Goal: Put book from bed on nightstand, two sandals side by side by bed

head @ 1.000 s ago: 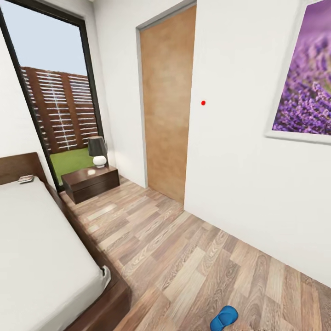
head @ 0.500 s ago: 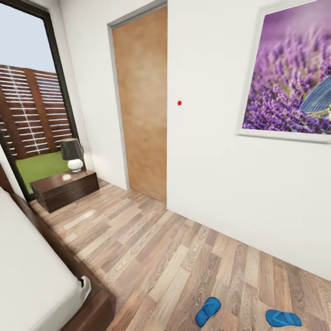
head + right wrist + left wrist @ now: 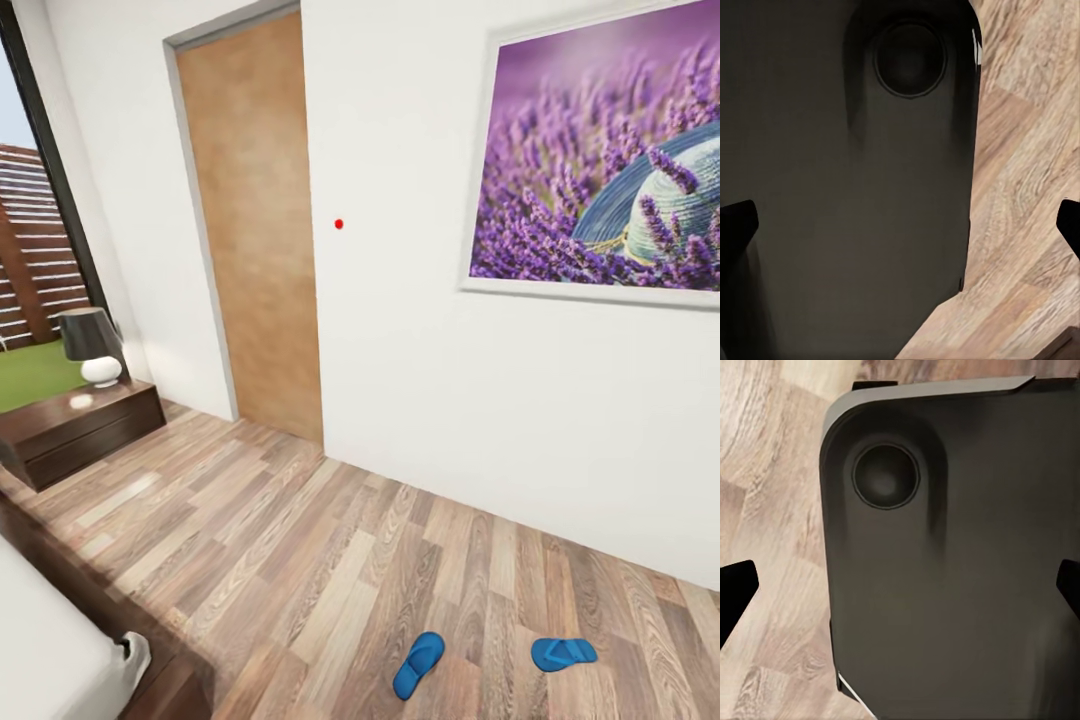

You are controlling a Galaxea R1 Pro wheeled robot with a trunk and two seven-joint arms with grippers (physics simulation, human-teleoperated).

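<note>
The head camera has swung right since a second ago, so the whole bedroom slides left in the head view; nothing in the room itself has moved. The bed (image 3: 60, 660) is now just a corner of pale mattress and dark frame. The nightstand (image 3: 75, 425) sits beyond the bed, by the window, with a lamp (image 3: 92, 345) on top. The book, seen earlier on the bed near the headboard, has slipped out of the picture.

Both sandals (image 3: 418, 664) (image 3: 563, 653) now show on the wood floor (image 3: 330, 560). They lie well out from the bed, over toward the wall with the lavender picture (image 3: 600, 165), a little apart and at different angles. A second ago only one sandal peeked in. This suggests the robot is turning toward the sandals first, so the book step looks not yet done.

Each wrist view shows a dark body panel over the floor, with black fingertips at both side edges: the left gripper (image 3: 900, 592) and right gripper (image 3: 900, 225) are spread wide, holding nothing.
</note>
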